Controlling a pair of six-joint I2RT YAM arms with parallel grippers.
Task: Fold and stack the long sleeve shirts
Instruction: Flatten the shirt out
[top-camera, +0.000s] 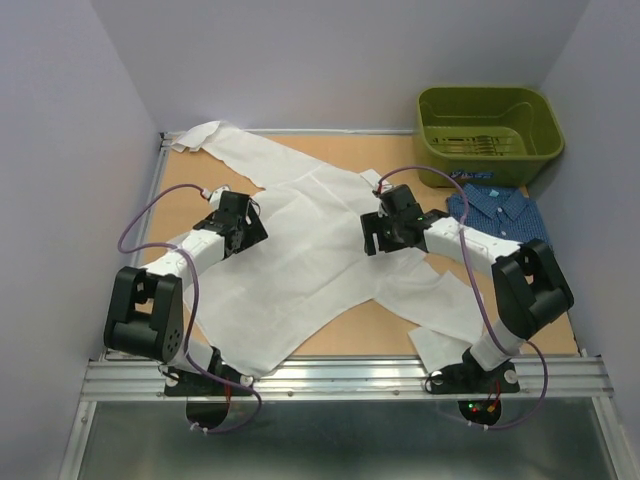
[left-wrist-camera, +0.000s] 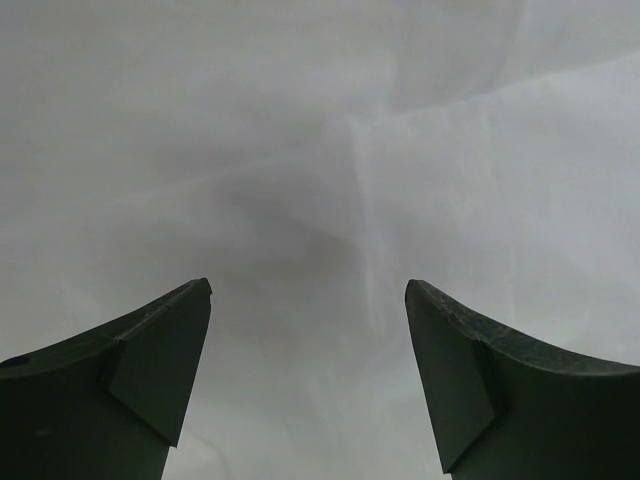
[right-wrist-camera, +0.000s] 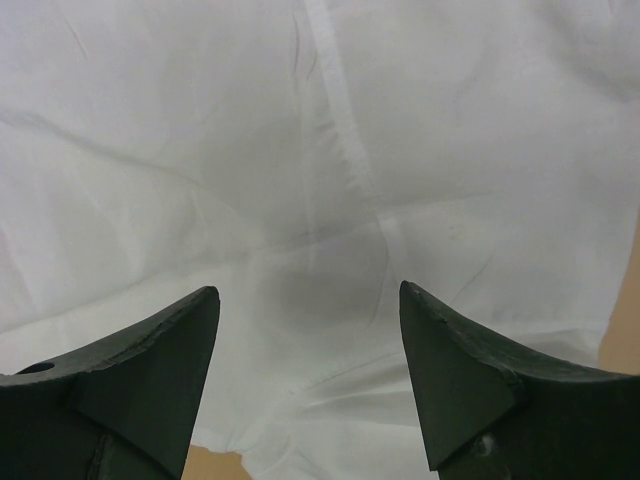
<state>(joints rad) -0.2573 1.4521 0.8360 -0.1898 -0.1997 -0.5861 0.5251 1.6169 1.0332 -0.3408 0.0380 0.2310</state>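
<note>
The white shirt (top-camera: 310, 255) sprawls across the bench (top-camera: 365, 328), unfolded. Left gripper (left-wrist-camera: 308, 290) and right gripper (right-wrist-camera: 308, 290) hover over it, jaws apart and empty — next, each must pinch an edge.

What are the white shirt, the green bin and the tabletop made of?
The white shirt looks like thin woven cloth, matte: it creases, lies limp and shows stitched seams. The green bin looks like moulded plastic, slightly glossy, with smooth rounded walls. The tabletop looks like matte tan wood or fibreboard; I cannot tell which.
</note>
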